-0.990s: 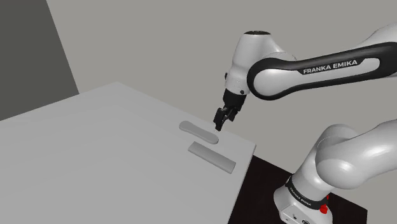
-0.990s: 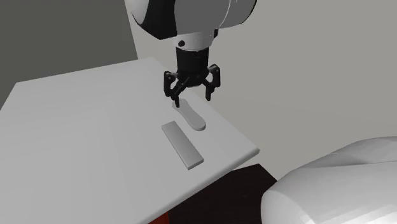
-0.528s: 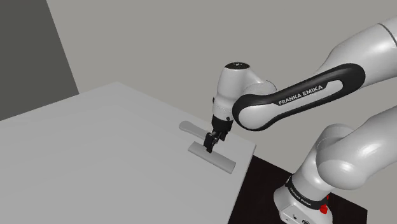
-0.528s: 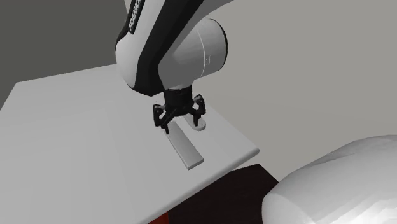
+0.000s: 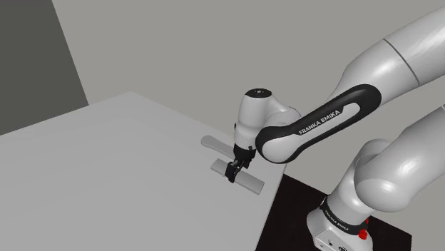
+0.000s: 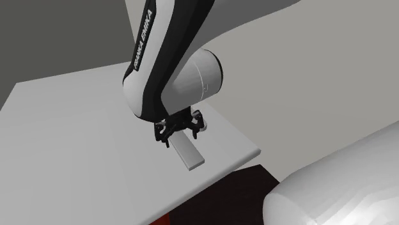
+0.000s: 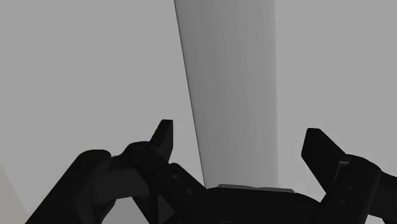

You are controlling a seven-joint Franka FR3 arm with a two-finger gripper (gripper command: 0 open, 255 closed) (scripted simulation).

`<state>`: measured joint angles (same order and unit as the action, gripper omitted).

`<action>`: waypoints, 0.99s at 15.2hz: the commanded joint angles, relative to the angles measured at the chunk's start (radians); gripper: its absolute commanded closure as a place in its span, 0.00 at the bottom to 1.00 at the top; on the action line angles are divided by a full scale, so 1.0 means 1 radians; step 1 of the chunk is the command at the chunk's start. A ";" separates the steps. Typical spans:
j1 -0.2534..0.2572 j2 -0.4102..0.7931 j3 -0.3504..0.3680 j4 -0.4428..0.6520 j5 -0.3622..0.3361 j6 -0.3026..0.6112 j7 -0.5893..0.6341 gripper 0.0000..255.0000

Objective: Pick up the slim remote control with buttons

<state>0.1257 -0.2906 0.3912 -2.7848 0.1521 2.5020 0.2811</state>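
Grey flat rectangular remote point(image 5: 249, 182) lies nr edge of white table point(image 5: 107, 171). Black gripper point(image 5: 231, 173) sits low over its middle, fingers point(image 7: 163, 137) apart, straddling it w/o touching. Just beyond lies a rounded grey bar point(image 5: 214, 144).

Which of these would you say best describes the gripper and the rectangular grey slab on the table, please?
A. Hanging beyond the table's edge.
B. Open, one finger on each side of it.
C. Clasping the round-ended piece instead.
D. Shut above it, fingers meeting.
B: in the wrist view the gripper is open, its fingers standing apart with the rectangular grey slab running between them.
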 commanded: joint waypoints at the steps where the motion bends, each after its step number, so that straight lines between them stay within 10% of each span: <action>1: -0.011 0.045 0.008 -0.008 -0.015 0.053 0.010 0.00; 3: -0.010 0.045 0.008 -0.008 -0.015 0.053 0.010 0.00; 4: -0.011 0.045 0.008 -0.009 -0.015 0.053 0.009 1.00; 15: -0.004 0.013 0.002 -0.002 -0.004 0.015 0.001 1.00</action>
<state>0.1187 -0.2633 0.3959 -2.7877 0.1424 2.5329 0.2867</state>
